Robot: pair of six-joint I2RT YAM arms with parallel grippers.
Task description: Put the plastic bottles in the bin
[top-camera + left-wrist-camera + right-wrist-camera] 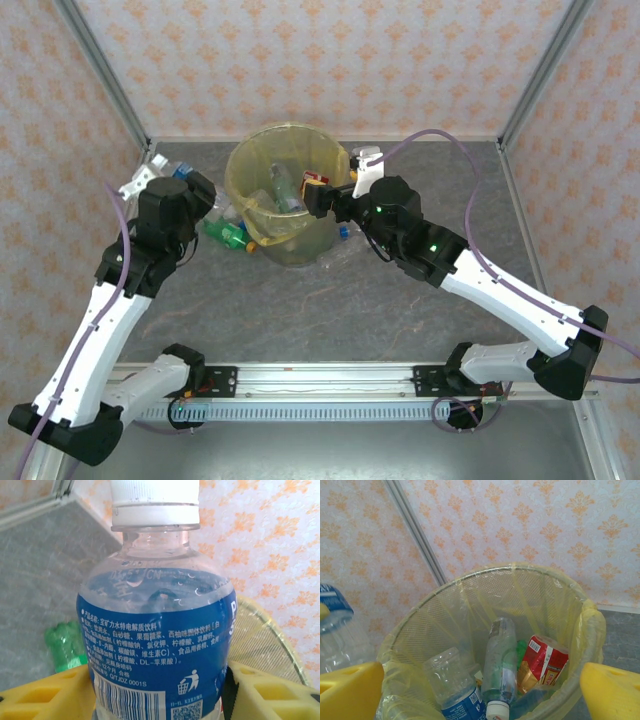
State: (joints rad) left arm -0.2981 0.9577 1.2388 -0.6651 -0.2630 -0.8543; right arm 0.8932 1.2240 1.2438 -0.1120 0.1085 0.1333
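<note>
Since the left pincer (pixel 160 702) is clamped round the blue-label bottle (pixel 155 630), cap pointing away, the bin (pixel 262 640) sits just to its right; right pincer (pixel 480 690) hangs open and empty over the rim.

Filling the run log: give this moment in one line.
left gripper: shut on blue-labelled bottle | right gripper: open over bin

The top external camera looked down from above and behind, far enough to cover the whole tabletop (pixel 330 300) and the bin (pixel 290 250). The left wrist camera sat very close to a blue-labelled bottle (pixel 155 645), with the bin's rim at lower right. The right wrist camera looked down into the bin from nearby. All three views shared the bin.
</note>
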